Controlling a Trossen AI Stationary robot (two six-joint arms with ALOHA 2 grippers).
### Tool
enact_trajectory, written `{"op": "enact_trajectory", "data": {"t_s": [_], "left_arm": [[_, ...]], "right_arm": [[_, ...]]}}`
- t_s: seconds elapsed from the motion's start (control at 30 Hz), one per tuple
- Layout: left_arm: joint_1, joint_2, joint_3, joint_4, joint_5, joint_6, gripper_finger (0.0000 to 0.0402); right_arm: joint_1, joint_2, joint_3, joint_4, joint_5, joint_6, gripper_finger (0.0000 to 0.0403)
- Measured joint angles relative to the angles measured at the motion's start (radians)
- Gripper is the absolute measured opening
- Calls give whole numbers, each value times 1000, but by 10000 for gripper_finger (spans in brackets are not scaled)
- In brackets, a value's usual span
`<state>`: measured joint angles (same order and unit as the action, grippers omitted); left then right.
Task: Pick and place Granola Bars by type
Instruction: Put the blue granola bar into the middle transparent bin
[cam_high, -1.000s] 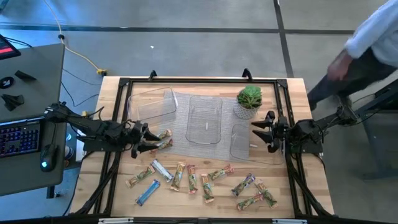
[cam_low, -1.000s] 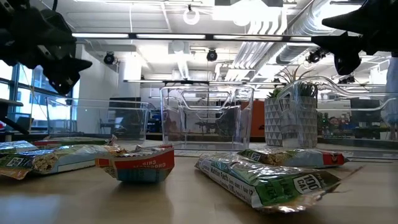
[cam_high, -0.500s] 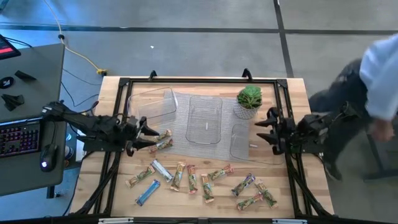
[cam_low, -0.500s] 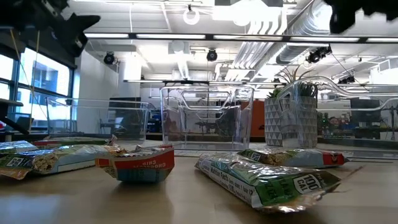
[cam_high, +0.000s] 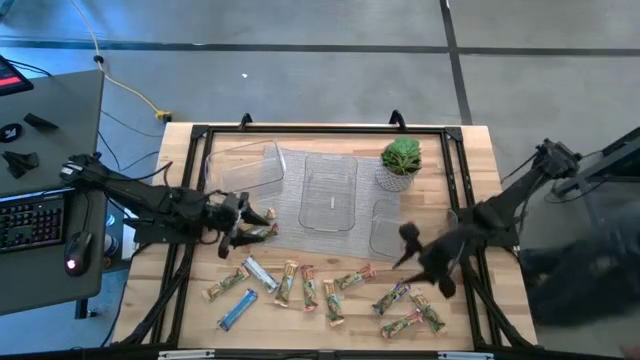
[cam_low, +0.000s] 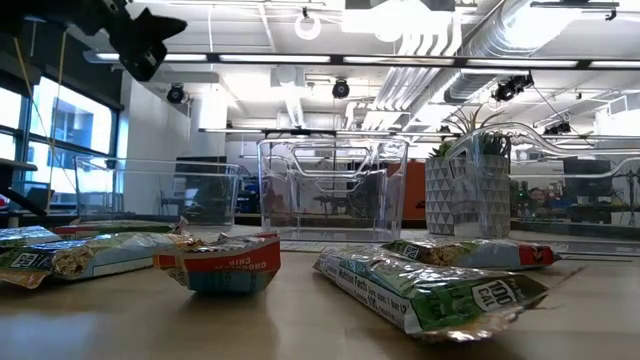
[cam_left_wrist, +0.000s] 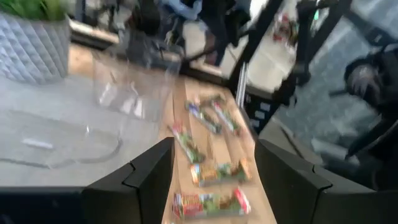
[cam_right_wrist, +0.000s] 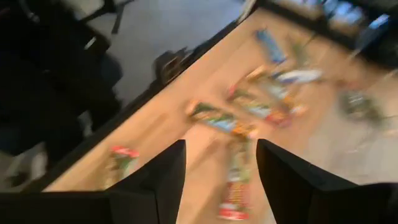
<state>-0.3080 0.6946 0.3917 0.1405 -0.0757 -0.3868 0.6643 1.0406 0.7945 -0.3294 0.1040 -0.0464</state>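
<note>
Several wrapped granola bars lie flat on the near half of the table: a tan one (cam_high: 225, 284), a blue one (cam_high: 238, 308), a silver one (cam_high: 262, 273), a purple one (cam_high: 392, 297), and green ones (cam_high: 402, 322). Two more bars (cam_high: 263, 224) lie by the grey mat's left edge. My left gripper (cam_high: 243, 216) (cam_left_wrist: 214, 186) is open and hangs high over those two (cam_low: 140, 35). My right gripper (cam_high: 425, 262) (cam_right_wrist: 221, 186) is open and blurred. It is over the table's right side, above the bars (cam_right_wrist: 233, 118) near the near edge. Neither gripper holds anything.
Three clear plastic trays stand on a grey mat on the far half: left (cam_high: 245, 168), middle (cam_high: 330, 192), right (cam_high: 385, 226). A small potted plant (cam_high: 400, 160) stands beside the right tray. A dark metal frame (cam_high: 180, 250) borders the table. A keyboard and mouse sit on a desk (cam_high: 40, 220) to the left.
My right gripper has swung quickly from beside the right tray toward the near edge, and is now over the bars. My left gripper has risen and shifted slightly toward the right. A person has moved through the room beyond the table's right side.
</note>
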Motion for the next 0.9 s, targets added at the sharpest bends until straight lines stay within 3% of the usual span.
{"op": "enact_trajectory", "data": {"t_s": [0.23, 0.5, 0.9], "left_arm": [[0, 119, 3, 58, 14, 2, 218], [0, 168, 3, 103, 20, 16, 218], [0, 167, 3, 103, 22, 15, 218]], "right_arm": [[82, 248, 37, -7, 13, 248, 181], [128, 504, 36, -21, 12, 275, 181], [128, 590, 36, -174, 133, 306, 181]]}}
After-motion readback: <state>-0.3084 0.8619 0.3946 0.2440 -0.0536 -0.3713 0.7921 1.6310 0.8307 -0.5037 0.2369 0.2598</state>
